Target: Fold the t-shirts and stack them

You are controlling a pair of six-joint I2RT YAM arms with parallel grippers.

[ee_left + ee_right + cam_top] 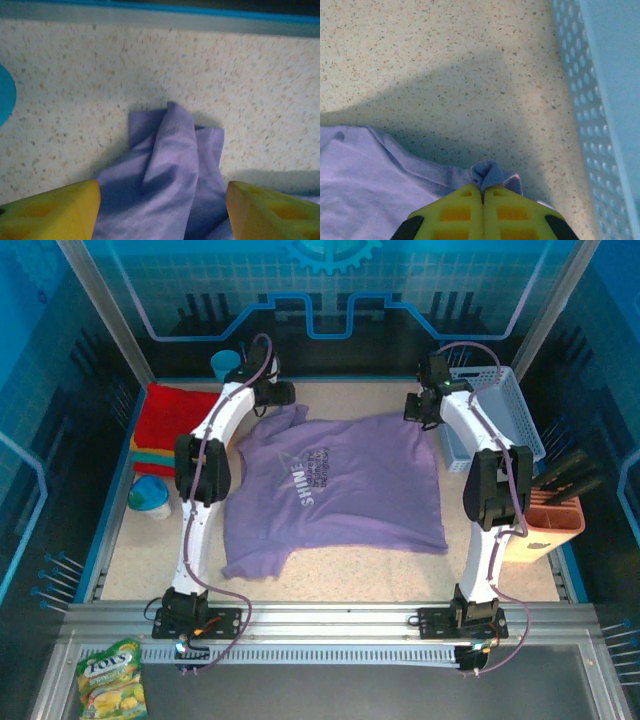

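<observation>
A lavender t-shirt [335,485] with white "SHINE" print lies spread flat in the middle of the table. My left gripper [278,395] is at its far left corner. In the left wrist view it [164,212] is open, and its yellow fingers [55,210] stand on either side of a bunched sleeve [172,160] without pinching it. My right gripper [420,408] is at the far right corner. In the right wrist view it [482,189] is shut on a small pinch of lavender cloth [490,175]. Folded red, yellow-orange and teal t-shirts [175,420] are stacked at the far left.
A pale blue lattice basket [500,405] stands right beside the right gripper, and its wall [600,100] shows in the right wrist view. An orange holder with black tools [550,520] is at the right edge. A blue cup [225,365], a teal-lidded cup [150,495] and a candy bag [112,675] sit on the left.
</observation>
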